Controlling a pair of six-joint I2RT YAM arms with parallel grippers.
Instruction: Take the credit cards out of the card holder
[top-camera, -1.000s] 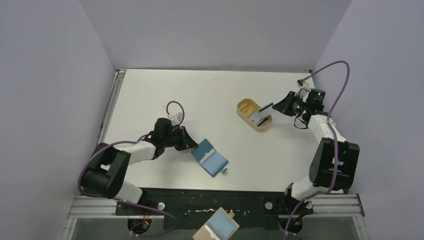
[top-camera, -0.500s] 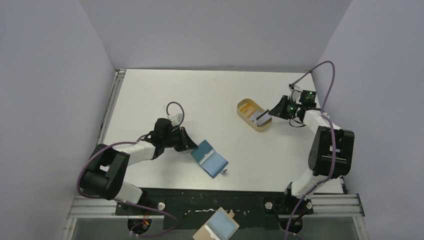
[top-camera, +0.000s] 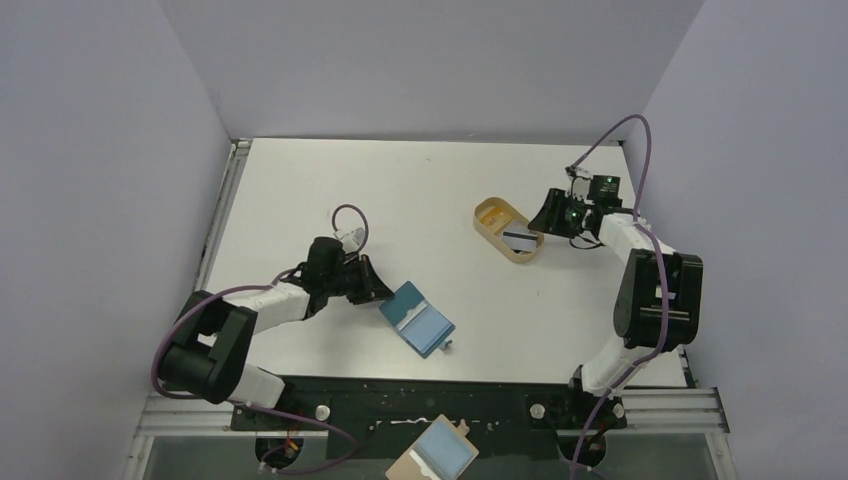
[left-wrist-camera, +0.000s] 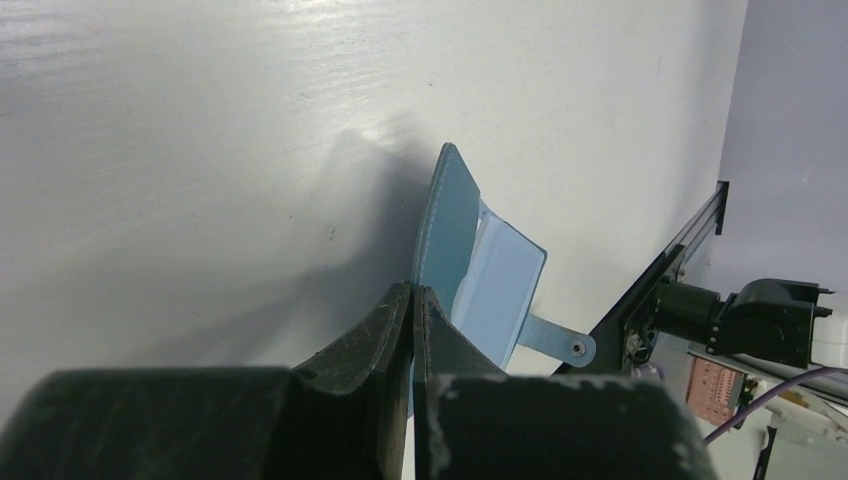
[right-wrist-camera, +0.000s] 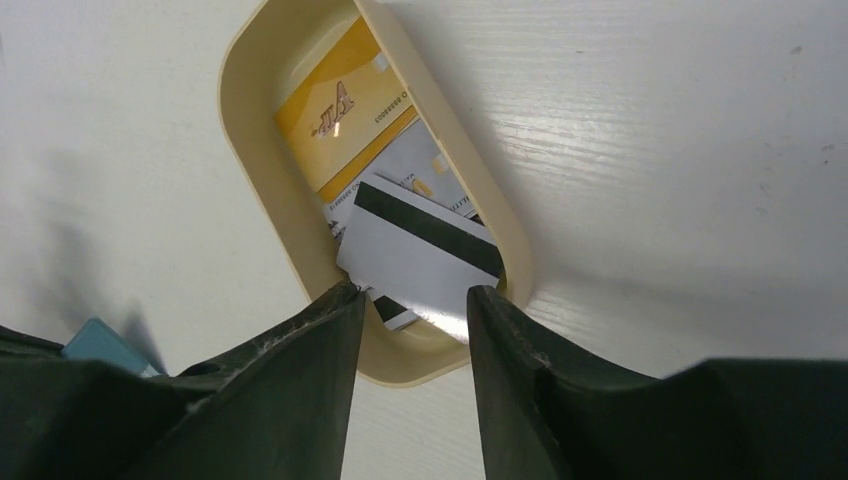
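Note:
The teal-blue card holder (top-camera: 418, 318) lies open on the white table, its lighter blue inside (left-wrist-camera: 500, 285) facing up and its snap tab (left-wrist-camera: 562, 342) sticking out. My left gripper (top-camera: 378, 288) (left-wrist-camera: 412, 290) is shut on the raised left flap of the card holder (left-wrist-camera: 448, 225). My right gripper (top-camera: 548, 214) (right-wrist-camera: 410, 292) hangs open just above the near end of the tan oval tray (top-camera: 490, 228) (right-wrist-camera: 262, 200). Credit cards lie in the tray: a white one with a dark stripe (right-wrist-camera: 420, 245) (top-camera: 519, 240) on top, a yellow one (right-wrist-camera: 340, 120) under it. Nothing sits between the right fingers.
A tan board with a light-blue rectangle (top-camera: 440, 455) lies below the table's near edge, between the arm bases. Purple cables loop off both wrists. Grey walls close in the table at left, back and right.
My right gripper came left and down to the tray with the striped card, then opened; the card now lies flat in the tray. The left gripper and card holder stayed put.

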